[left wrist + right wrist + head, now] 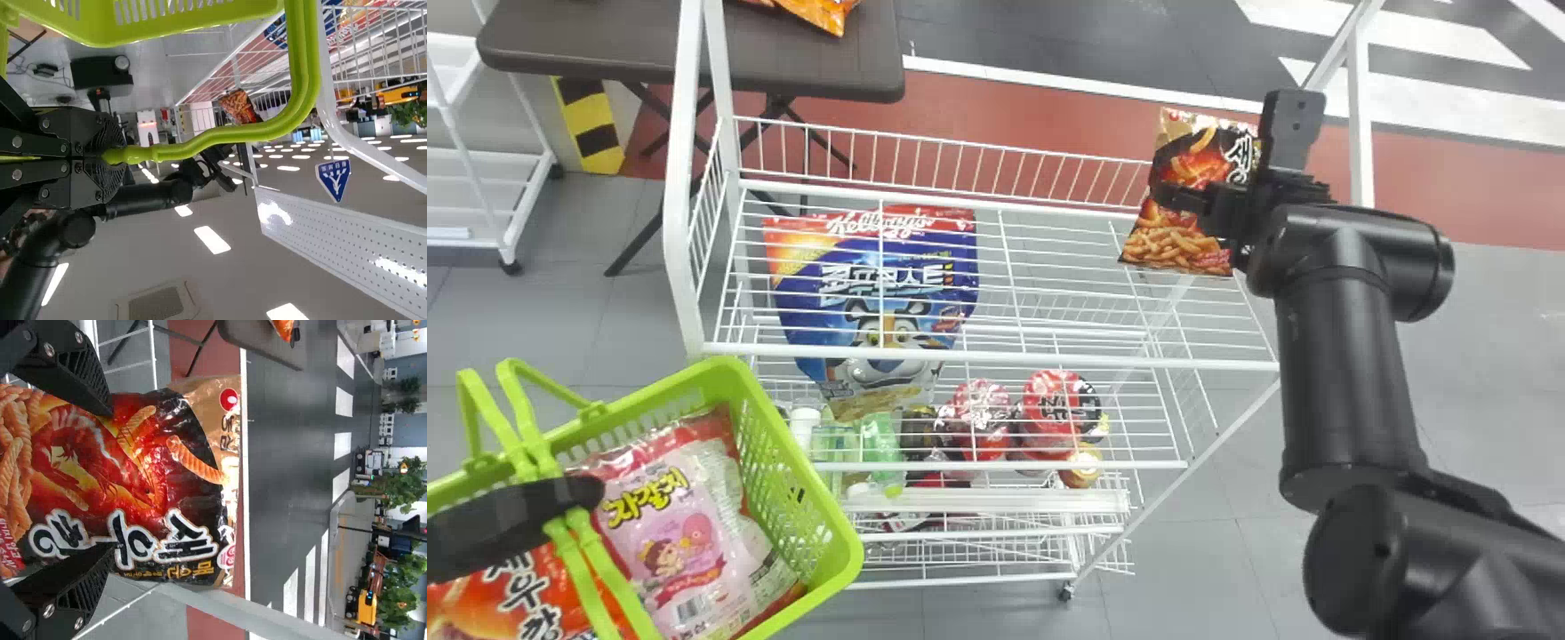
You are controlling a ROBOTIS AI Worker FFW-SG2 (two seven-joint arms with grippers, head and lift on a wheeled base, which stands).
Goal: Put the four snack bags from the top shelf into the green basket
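Observation:
My left gripper (560, 502) is shut on the handle of the green basket (838, 524). The left wrist view shows that gripper (115, 157) clamped on the curved handle (220, 137). A pink snack bag (680, 542) and an orange-red one (516, 591) lie in the basket. At the top shelf's (1049, 361) right end, a black-and-red snack bag (1183, 227) stands roughly upright. My right gripper (1232, 160) is over its upper part. From the right wrist, this gripper (107, 479) has its fingers spread apart in front of the bag's printed face (153, 467).
A large blue cereal bag (871, 293) rests at the left of the wire rack. Cups and bottles, among them a red cup (1049, 404), are on lower levels. White posts frame the rack. Behind it stands a dark table (863, 62) with orange bags (818, 11).

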